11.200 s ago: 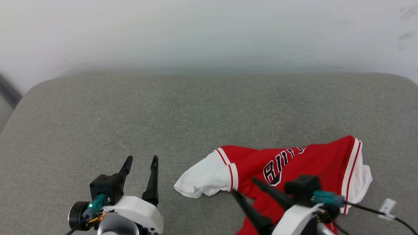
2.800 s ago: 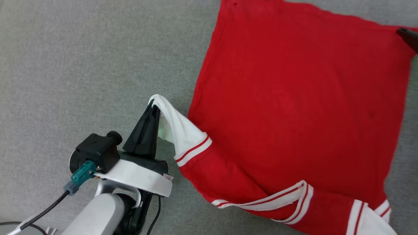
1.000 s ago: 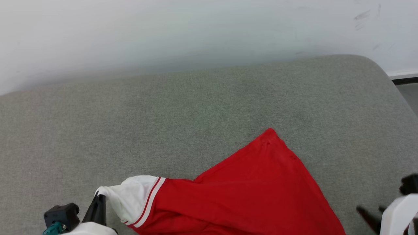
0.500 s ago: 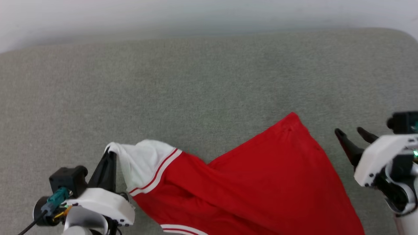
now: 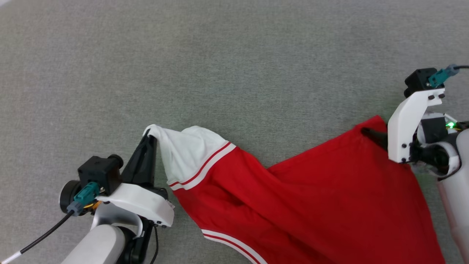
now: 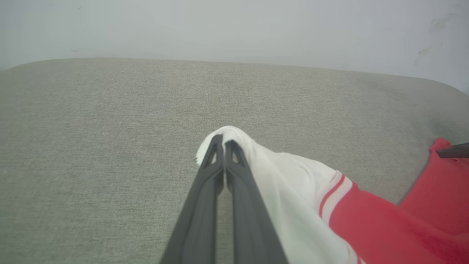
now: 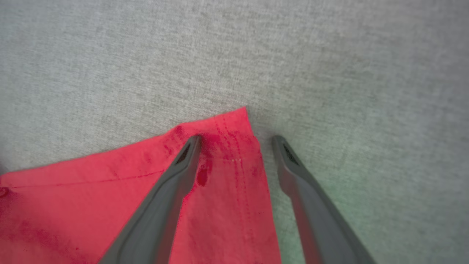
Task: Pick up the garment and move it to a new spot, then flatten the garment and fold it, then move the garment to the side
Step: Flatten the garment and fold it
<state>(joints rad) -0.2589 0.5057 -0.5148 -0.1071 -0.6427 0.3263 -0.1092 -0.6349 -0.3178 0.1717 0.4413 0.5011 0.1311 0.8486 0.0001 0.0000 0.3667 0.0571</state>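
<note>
The garment (image 5: pixel 311 205), a red jersey with white sleeves and red-white trim, lies spread over the grey cushion, plain red side up. My left gripper (image 5: pixel 148 137) is shut on the tip of its white sleeve (image 5: pixel 183 154), holding the sleeve lifted; in the left wrist view the closed fingers (image 6: pixel 223 146) pinch the white cloth (image 6: pixel 278 176). My right gripper (image 7: pixel 236 141) stands open over the garment's red far corner (image 7: pixel 227 128), one finger on the cloth, the other over bare cushion. That corner (image 5: pixel 373 123) sits by the right gripper's dark fingertip (image 5: pixel 366 131).
The grey fabric cushion (image 5: pixel 220 66) stretches far ahead and to the left of the garment. In the left wrist view a pale wall (image 6: pixel 234 25) rises behind its rounded far edge. A black cable (image 5: pixel 40 240) trails from my left wrist.
The head camera has tilted down, so the wall has left the view. My right gripper has moved in over the garment's red far corner. The left gripper still holds the sleeve.
</note>
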